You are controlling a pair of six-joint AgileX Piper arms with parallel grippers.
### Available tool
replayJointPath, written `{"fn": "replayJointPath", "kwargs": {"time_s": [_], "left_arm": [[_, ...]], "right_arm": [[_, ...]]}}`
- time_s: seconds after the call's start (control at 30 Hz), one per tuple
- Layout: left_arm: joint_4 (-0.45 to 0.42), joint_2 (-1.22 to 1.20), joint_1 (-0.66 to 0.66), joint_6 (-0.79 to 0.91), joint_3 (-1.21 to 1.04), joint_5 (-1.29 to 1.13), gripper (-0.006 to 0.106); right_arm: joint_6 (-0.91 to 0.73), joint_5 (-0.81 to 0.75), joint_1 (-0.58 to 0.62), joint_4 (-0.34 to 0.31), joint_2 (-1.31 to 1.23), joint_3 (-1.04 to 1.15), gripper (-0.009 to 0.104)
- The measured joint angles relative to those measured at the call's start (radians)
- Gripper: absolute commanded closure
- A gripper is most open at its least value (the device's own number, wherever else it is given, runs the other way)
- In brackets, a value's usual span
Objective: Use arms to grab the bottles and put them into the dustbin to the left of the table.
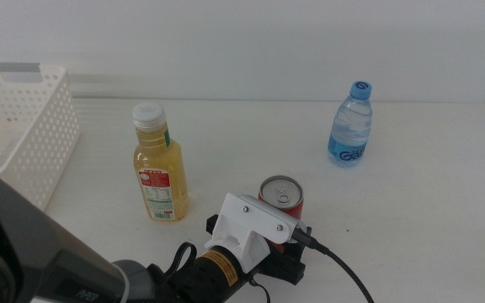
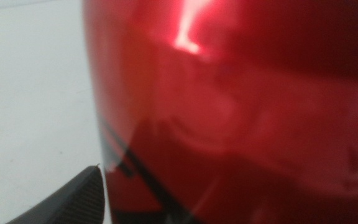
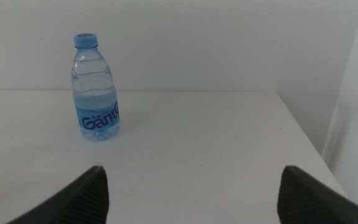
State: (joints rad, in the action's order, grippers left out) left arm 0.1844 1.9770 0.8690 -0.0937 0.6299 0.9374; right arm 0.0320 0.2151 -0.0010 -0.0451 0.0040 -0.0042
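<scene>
A red soda can (image 1: 281,196) stands upright at the table's front middle. My left gripper (image 1: 288,242) reaches it from the lower left and stands open, a jaw on each side of its lower body. In the left wrist view the can (image 2: 241,106) fills the picture, with one dark jaw tip at its edge and the other hidden. The yellow juice bottle (image 1: 159,166) stands left of the can. The small water bottle (image 1: 351,124) (image 3: 95,93) stands at the back right. My right gripper (image 3: 191,180) is open, well short of the water bottle.
The white perforated dustbin (image 1: 25,135) stands at the left edge, beyond the juice bottle. The left arm's white housing (image 1: 251,223) and black cable (image 1: 343,269) lie in front of the can. The table's right edge (image 3: 303,134) is well away from the water bottle.
</scene>
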Motion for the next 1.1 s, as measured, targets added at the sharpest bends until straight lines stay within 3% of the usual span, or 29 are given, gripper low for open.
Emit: {"fn": "replayJointPath", "kwargs": {"time_s": [0.07,0.17,0.37,0.4,0.6,1.1], "left_arm": [[-0.003,0.000,0.000,0.000,0.000,0.003,0.008],[-0.003,0.000,0.000,0.000,0.000,0.003,0.022],[-0.014,0.000,-0.002,0.000,0.000,0.004,0.058],[-0.016,0.000,-0.002,0.000,0.000,0.004,0.071],[-0.044,-0.014,-0.002,0.000,0.000,-0.017,0.098],[-0.052,-0.408,-0.005,0.000,-0.002,-0.611,0.101]], "right_arm": [[0.000,0.000,0.000,0.000,0.000,0.000,0.003],[0.000,0.000,0.000,0.000,0.000,0.000,0.003],[0.000,0.000,0.000,0.000,0.000,0.000,0.003],[0.000,0.000,0.000,0.000,0.000,0.000,0.003],[0.000,0.000,0.000,0.000,0.000,0.000,0.003],[0.000,0.000,0.000,0.000,0.000,0.000,0.003]]}}
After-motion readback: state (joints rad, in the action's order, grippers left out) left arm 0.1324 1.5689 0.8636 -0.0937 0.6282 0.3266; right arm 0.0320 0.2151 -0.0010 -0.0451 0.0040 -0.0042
